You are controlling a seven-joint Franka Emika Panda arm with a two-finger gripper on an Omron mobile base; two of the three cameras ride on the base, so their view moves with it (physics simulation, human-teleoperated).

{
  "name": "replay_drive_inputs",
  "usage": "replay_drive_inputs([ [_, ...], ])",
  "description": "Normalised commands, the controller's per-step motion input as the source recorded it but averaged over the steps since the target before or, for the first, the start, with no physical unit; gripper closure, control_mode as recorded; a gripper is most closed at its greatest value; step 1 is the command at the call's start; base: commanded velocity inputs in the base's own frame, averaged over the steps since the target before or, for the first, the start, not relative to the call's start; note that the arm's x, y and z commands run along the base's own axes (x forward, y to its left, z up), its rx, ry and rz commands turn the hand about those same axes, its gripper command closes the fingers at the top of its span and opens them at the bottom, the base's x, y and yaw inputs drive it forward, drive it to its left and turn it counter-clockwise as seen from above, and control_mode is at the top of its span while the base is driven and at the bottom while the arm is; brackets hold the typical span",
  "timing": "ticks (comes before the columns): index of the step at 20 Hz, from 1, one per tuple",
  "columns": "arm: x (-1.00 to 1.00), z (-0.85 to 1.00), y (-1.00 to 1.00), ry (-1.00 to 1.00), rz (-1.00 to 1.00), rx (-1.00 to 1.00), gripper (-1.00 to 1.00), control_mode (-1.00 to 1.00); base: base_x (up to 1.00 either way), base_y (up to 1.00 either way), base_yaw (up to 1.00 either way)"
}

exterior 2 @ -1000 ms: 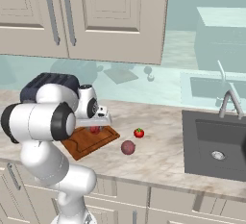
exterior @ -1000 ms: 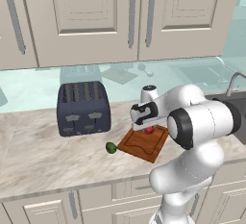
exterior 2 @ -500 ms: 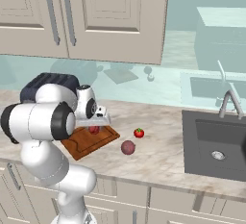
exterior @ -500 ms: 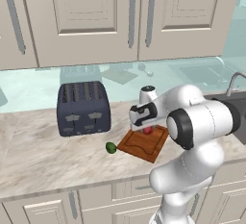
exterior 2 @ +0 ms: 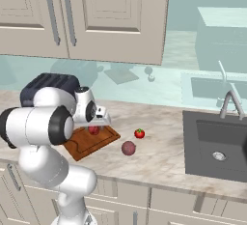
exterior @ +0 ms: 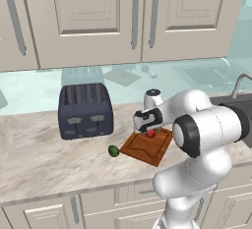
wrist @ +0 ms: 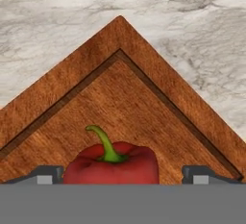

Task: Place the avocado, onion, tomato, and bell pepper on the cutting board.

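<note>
Glossy white rounded arm segments, dark joint rings, dark-and-white end effector [exterior: 149, 132]

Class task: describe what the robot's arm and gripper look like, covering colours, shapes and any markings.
The glossy white rounded arm has bulbous segments with dark grey ring-shaped joints. Its gripper is a white block under a white wrist; the hand view shows two small grey jaw tips. No cables or markings show.

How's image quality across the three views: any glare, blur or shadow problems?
Left base view: even, soft lighting, a mirror-like backsplash reflects the toaster; the avocado is small but legible. Right base view: flat light, faint shadows under the tomato and onion. Hand view: sharp wood grain on the cutting board, the bell pepper cropped at the bottom; no glare.
</note>
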Motion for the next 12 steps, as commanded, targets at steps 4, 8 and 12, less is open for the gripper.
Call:
replay_drive_inputs([
  [4, -0.08, 0.17, 0.11, -0.1, 0.0, 0.0, -1.0, -1.0, 0.0, 0.0, 0.0],
  [8, -0.01, 0.29, 0.2, -0.07, 0.0, 0.0, -1.0, -1.0, 0.0, 0.0, 0.0],
  [12, -0.02, 0.46, 0.18, -0.05, 0.0, 0.0, -1.0, -1.0, 0.0, 0.0, 0.0],
])
